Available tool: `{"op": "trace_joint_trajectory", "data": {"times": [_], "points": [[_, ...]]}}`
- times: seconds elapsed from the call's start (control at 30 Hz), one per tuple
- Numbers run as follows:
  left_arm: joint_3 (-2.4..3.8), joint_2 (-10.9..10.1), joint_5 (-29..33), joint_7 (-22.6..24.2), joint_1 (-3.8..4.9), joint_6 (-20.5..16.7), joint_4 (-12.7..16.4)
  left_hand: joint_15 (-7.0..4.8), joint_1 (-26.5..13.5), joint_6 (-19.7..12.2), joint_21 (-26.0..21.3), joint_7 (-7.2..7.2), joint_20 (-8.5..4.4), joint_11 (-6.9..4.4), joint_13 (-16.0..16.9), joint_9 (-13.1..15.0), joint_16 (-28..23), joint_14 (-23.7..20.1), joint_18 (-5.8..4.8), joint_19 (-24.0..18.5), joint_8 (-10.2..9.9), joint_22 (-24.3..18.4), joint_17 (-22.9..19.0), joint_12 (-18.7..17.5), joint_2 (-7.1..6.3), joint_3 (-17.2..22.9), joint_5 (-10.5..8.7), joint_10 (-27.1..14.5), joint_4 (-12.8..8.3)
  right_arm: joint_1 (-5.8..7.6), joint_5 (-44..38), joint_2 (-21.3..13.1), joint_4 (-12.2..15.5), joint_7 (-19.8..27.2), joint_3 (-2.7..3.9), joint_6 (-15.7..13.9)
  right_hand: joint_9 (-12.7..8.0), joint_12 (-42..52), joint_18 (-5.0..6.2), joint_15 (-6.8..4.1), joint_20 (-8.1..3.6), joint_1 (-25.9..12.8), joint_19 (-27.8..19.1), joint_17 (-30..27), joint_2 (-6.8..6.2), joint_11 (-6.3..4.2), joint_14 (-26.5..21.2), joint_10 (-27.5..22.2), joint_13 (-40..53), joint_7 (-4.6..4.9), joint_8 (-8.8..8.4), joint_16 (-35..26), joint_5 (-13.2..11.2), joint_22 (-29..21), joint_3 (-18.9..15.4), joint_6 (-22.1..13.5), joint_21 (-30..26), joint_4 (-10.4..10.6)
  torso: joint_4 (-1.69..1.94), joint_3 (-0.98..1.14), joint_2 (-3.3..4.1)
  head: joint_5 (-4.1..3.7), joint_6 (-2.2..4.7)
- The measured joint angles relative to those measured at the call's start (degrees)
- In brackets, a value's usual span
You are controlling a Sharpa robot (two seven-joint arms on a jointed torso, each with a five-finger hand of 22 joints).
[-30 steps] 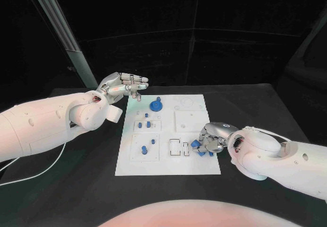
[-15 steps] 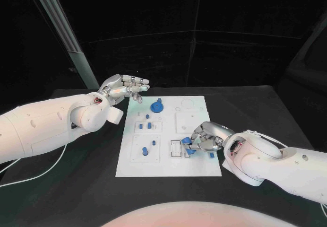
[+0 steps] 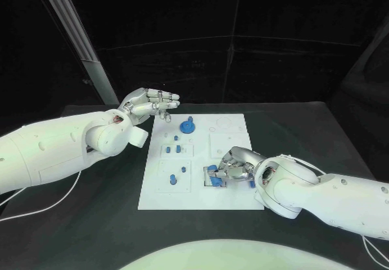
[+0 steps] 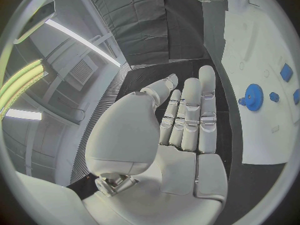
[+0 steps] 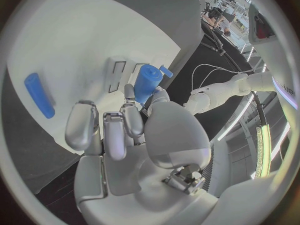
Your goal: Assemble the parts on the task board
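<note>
Right robot hand [image 3: 235,166] hides the task board's [image 3: 243,194] slots.

Black table [image 3: 308,129], white task board [image 3: 235,197]

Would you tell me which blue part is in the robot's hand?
The blue cylinder pinched by the right hand over the board's near slots; the others lie loose.

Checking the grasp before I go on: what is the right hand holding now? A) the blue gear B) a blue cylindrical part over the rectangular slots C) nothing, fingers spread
B: the right hand pinches a blue cylindrical part at the task board's rectangular slots.
</note>
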Motion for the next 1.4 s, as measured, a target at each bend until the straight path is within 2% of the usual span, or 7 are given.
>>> {"op": "trace_joint_trajectory", "data": {"times": [0.17,0.37,0.57,0.77,0.9,1.07,1.4], "points": [[0.0,0.06,0.0,-0.02,0.0,0.06,0.0,0.0,0.0,0.0,0.0,0.0,0.0,0.0,0.0,0.0,0.0,0.0,0.0,0.0,0.0,0.0,0.0,0.0,0.0,0.0,0.0,0.0,0.0,0.01,-0.28,0.99,-0.89,-2.0,0.0,0.45,0.87,-0.4,0.0,-0.4,-0.24,-1.85,-0.01,0.0,-0.65,-0.32,0.02,0.31,-0.35,-1.52,0.46,0.0,-2.91,-0.08,-1.71,1.83,0.0,-0.03,-0.05,0.03,0.01,0.01,-0.12],[0.0,0.08,0.0,-0.06,0.01,0.12,0.0,0.0,0.0,0.0,0.0,0.0,0.0,0.0,0.0,0.0,0.0,0.0,0.0,0.0,0.0,0.01,0.0,0.0,0.0,0.0,0.0,0.0,0.0,0.02,-1.85,1.71,-1.28,-3.9,0.01,0.66,1.76,-2.29,0.0,-0.5,-0.33,-5.46,0.08,0.0,-2.6,-0.09,-0.08,-0.14,-1.22,-1.22,-0.03,-0.7,-11.52,-0.29,-4.37,1.53,0.0,0.13,-0.09,0.07,0.01,0.18,-0.32],[0.0,0.11,0.0,-0.11,0.01,0.16,0.0,0.0,-0.47,0.0,0.0,0.0,0.0,0.0,-0.02,0.0,0.0,0.0,0.0,0.0,0.0,-0.13,-0.15,0.0,0.47,-0.11,0.0,0.0,0.11,0.02,-4.01,2.11,-1.28,-5.3,0.01,0.73,2.77,-4.41,0.0,-0.5,-0.33,-11.2,0.08,0.0,-6.74,0.03,-0.09,-1.04,-2.58,-1.04,-0.32,-1.17,-17.63,-0.62,-1.68,0.95,-0.28,0.34,-0.15,0.09,-0.03,0.29,-0.46],[0.0,0.11,0.0,-0.14,0.02,0.2,-0.02,0.0,-0.47,0.0,0.0,0.0,0.0,0.0,-0.05,0.0,0.0,0.0,0.0,0.0,0.0,-0.12,-0.14,0.0,0.47,-0.17,0.0,0.0,0.17,0.03,-5.66,2.12,-1.17,-6.06,0.01,0.84,3.43,-4.93,0.0,-0.49,-0.32,-12.66,0.08,-0.01,-8.2,0.24,-0.09,-1.24,-2.97,-0.84,-0.52,-1.34,-17.94,-0.73,1.13,0.75,-0.28,0.25,-0.16,0.1,-0.09,0.3,-0.48],[0.0,0.11,0.0,-0.18,0.02,0.24,-0.04,0.0,-0.47,0.0,0.0,0.0,0.0,0.0,-0.05,0.0,0.0,0.0,0.0,0.0,0.0,-0.12,-0.21,0.26,0.47,-0.17,0.0,0.0,0.17,0.03,-6.36,1.98,-0.87,-6.07,0.02,1.3,4.18,-4.93,0.0,-0.49,-0.32,-6.17,0.08,-0.01,-7.05,0.24,-0.09,-1.24,-2.62,-0.84,-0.52,-1.34,-14.38,-0.45,3.43,0.75,-0.28,-1.87,-0.19,0.12,-0.13,0.3,-0.48],[0.0,0.12,0.0,-0.23,0.02,0.28,-0.08,0.0,-0.47,0.0,0.0,0.0,0.0,0.0,-0.05,0.0,0.0,0.0,0.0,0.0,0.0,-0.12,-0.21,0.27,0.47,-0.17,0.0,0.0,0.17,0.03,-7.03,1.76,-0.51,-5.76,0.02,2.28,4.94,-4.93,0.0,-0.49,-0.32,0.99,0.07,-0.01,-6.68,0.24,-0.09,-1.24,-2.12,-0.84,-0.52,-1.34,-14.11,0.24,4.21,0.75,-0.28,-5.33,-0.22,0.14,-0.13,0.27,-0.42],[0.0,0.19,0.0,-0.29,0.02,0.39,-0.14,0.0,-0.47,0.0,0.0,0.0,0.0,0.0,-0.04,0.0,0.0,0.0,0.0,0.0,0.0,-0.16,-0.21,0.27,0.47,-0.16,0.0,0.0,0.16,0.03,-7.71,-0.35,0.31,-4.12,0.02,1.79,4.58,-5.37,0.01,-0.15,-0.3,2.32,0.05,-0.01,-5.36,0.57,0.21,-1.58,-2.1,0.13,-2.71,-1.33,-10.54,0.17,3.21,-2.45,-0.28,-5.24,-0.22,0.14,-0.13,0.03,-0.25]]}}
